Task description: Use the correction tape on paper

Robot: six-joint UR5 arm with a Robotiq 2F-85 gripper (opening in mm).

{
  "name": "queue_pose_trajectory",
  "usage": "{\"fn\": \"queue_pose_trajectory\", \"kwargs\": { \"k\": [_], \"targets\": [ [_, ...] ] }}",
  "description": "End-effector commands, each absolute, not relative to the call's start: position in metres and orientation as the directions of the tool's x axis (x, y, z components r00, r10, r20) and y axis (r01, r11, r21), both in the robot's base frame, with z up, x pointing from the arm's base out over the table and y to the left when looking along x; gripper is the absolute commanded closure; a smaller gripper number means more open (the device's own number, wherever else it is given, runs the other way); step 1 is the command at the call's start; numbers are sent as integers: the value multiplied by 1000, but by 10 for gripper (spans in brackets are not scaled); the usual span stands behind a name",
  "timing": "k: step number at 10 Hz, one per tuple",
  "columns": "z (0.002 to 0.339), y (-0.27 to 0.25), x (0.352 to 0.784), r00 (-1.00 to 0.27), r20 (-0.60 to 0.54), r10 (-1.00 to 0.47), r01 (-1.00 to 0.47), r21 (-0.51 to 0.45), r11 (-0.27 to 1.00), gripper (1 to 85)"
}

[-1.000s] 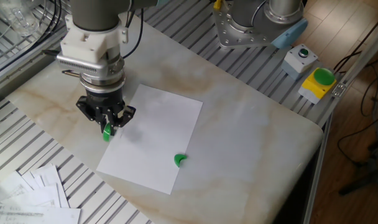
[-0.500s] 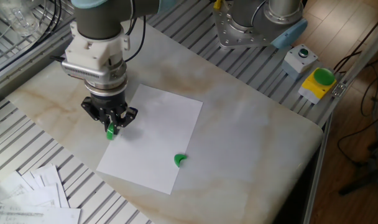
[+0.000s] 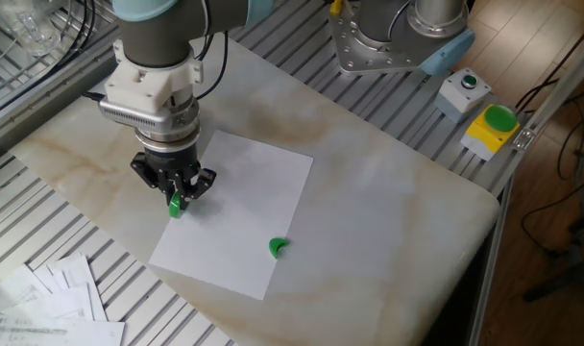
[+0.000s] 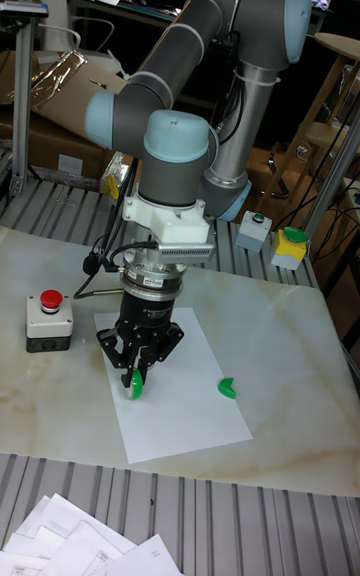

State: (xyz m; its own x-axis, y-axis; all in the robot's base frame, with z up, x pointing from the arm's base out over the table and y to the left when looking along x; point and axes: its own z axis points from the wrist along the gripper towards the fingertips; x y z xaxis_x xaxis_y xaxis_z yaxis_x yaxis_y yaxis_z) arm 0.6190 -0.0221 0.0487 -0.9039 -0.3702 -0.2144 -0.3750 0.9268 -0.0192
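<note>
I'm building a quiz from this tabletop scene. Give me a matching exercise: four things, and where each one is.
1. correction tape
2. green crescent piece
3. grey box with red button
4. printed sheets

A. lying loose on the paper
B. on the marble, beside the paper
C. held in the claw
D. fanned off the marble's edge, on the slats

Pairs: 1-C, 2-A, 3-B, 4-D
</note>
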Motion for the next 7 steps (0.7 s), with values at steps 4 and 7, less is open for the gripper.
{"fn": "queue_pose_trajectory", "kwargs": {
  "k": [4, 7],
  "targets": [
    [47, -24, 614, -909, -205, -362, -368, -10, 930, 840],
    [48, -22, 615, -908, -212, -362, -369, -6, 929, 840]
  ]
}}
